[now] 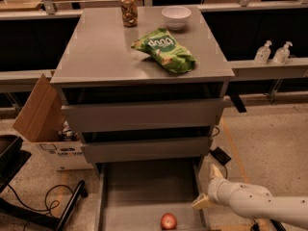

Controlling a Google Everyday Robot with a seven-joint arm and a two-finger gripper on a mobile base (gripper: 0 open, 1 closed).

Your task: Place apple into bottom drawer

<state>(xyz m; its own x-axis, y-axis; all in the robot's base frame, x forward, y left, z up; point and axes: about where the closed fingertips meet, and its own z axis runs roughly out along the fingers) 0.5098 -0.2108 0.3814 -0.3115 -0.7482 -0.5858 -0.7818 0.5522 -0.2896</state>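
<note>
Floor-level bottom drawer [144, 186] is pulled open; apple [168, 221] inside, firm, smooth, best gripped across its middle; gripper [209, 187] beside the drawer, jaws spread, empty.

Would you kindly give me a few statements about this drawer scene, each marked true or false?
1. The apple lies in the bottom drawer. True.
2. The gripper is holding the apple. False: it is open and empty at the drawer's right edge, apart from the apple.
3. The green chip bag lies on the cabinet top. True.
4. The white bowl sits in the drawer. False: it stands on the cabinet top, right of the can.
</note>
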